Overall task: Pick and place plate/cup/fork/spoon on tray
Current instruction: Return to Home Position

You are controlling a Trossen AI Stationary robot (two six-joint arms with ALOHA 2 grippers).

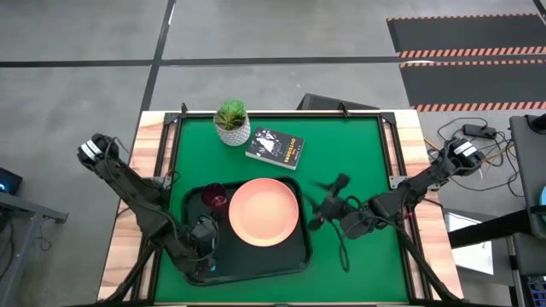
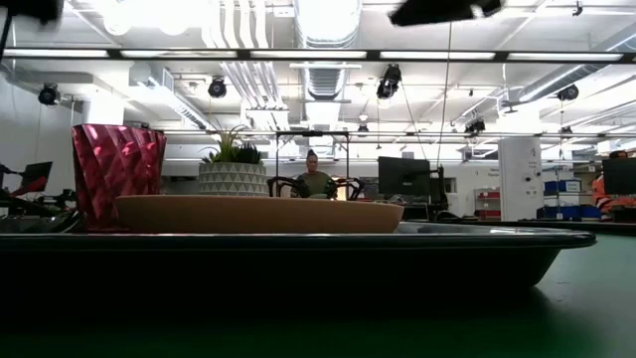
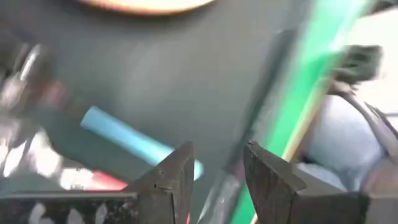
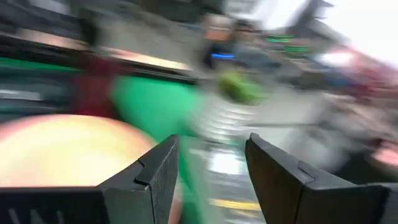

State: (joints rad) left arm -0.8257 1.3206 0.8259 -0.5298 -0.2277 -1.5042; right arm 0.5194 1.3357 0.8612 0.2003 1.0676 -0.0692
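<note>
The black tray [image 1: 294, 256] lies on the green mat, toward the near left. The salmon-pink plate [image 1: 264, 211] rests flat in its right half, and the maroon cup [image 1: 215, 196] stands upright in its far-left corner. Both also show in the low view: plate [image 2: 258, 214], cup [image 2: 119, 169]. My left gripper [image 1: 205, 254] hangs open over the tray's near-left corner. The blue-handled spoon [image 3: 140, 142] lies on the tray floor just ahead of its fingers. A pink-red strip [image 3: 102, 180] beside the spoon may be the fork; it is blurred. My right gripper [image 1: 327, 205] is open and empty, just right of the tray.
A white pot with a green plant [image 1: 232, 124] and a small black book [image 1: 275, 147] stand at the mat's far side. Wooden table borders frame the mat. Bare green mat [image 1: 358, 264] lies to the right of and nearer than the tray.
</note>
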